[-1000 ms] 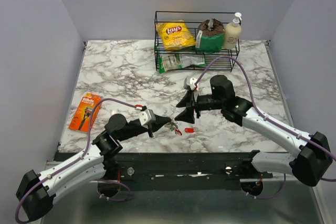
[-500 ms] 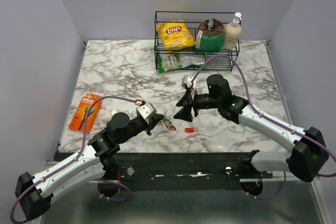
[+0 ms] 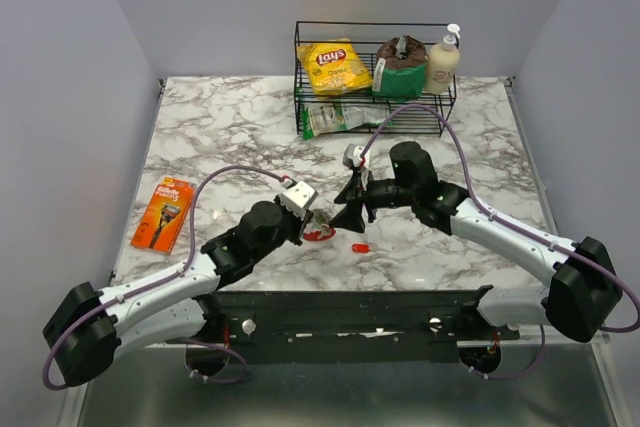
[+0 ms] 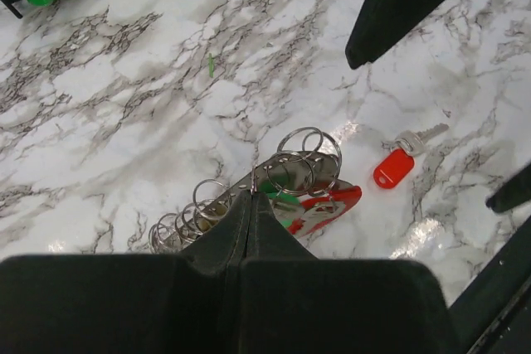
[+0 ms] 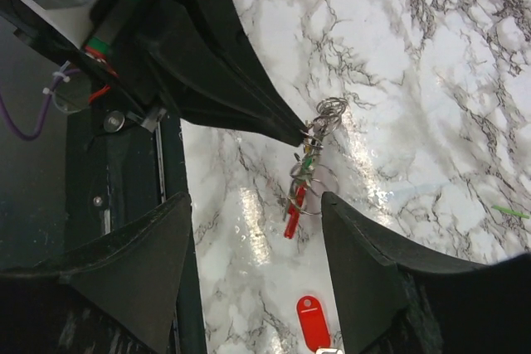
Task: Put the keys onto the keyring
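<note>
My left gripper (image 3: 312, 219) is shut on the keyring bunch (image 4: 309, 155): several thin metal rings, a silvery flat piece, a red oval loop and a green tag. The bunch (image 5: 307, 173) dangles from the closed fingertips just over the marble. One key with a red tag (image 4: 393, 168) lies alone on the table, to the right of the bunch; from above it is a small red spot (image 3: 359, 247). My right gripper (image 3: 352, 203) is open, hanging over the bunch and the red-tagged key (image 5: 311, 322), with nothing between its fingers (image 5: 373, 271).
An orange razor pack (image 3: 163, 213) lies at the table's left edge. At the back stands a black wire rack (image 3: 375, 77) with a chips bag, a dark bag and a bottle; a green packet (image 3: 340, 119) lies in front of it. The front edge (image 3: 300, 289) is close.
My left arm has come down and turned, carrying the keyring bunch under the right gripper. The right gripper has shifted slightly left and stays open. The red-tagged key has not moved.
</note>
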